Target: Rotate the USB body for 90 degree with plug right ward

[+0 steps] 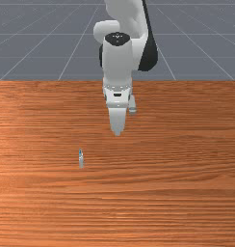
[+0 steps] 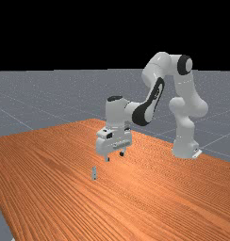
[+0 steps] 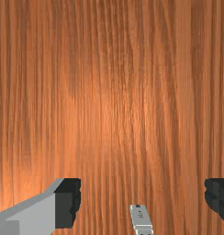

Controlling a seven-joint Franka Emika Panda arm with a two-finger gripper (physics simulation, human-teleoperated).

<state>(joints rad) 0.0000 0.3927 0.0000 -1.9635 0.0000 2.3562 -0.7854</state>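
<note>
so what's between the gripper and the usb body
In the front view, the stretch between the gripper and the USB body shows just the orange-brown wood of the table.

USB body [image 3: 141, 221] cut off by wrist view's edge; markings [image 3: 140, 214] too small to read.

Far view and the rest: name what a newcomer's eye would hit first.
Probably the big white-and-grey arm, rising right of the far view's middle and reaching toward its left. Next, its open gripper, hanging above the orange-brown table. Then the small USB body, toward the front view's left.
</note>
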